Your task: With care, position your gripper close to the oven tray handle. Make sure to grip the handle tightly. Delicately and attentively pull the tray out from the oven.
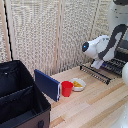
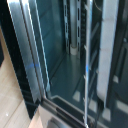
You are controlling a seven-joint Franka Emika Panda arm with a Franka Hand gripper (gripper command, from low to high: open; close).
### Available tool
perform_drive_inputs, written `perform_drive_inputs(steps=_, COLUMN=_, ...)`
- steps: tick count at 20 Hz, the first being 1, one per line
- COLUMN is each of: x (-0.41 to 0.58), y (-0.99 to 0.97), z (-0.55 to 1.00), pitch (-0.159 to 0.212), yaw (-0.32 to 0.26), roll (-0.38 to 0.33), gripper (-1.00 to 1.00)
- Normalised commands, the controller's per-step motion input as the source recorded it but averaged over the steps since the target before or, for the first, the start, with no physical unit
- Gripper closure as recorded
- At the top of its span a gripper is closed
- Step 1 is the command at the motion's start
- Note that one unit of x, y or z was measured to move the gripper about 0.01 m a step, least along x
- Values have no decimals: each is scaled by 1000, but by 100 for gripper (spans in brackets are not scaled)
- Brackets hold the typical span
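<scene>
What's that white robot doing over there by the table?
The robot arm is reaching down to an open toaster oven at the exterior view's right, on a wooden table. Its gripper sits right at the tray's handle, the long black bar in front, but it is not holding the bar. Nearby sit a red cup, a small white bowl and a big black case.
</scene>
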Motion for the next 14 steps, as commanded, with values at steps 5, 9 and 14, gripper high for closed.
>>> perform_drive_inputs(steps=5, x=198, y=-437, z=19, pitch=66, yaw=0, roll=106, gripper=100)
perform_drive_inputs(steps=9, x=88, y=-239, z=10, pitch=21, yaw=0, roll=24, gripper=100)
perform_drive_inputs(steps=14, x=79, y=-187, z=23, pitch=18, yaw=2, roll=7, gripper=100)
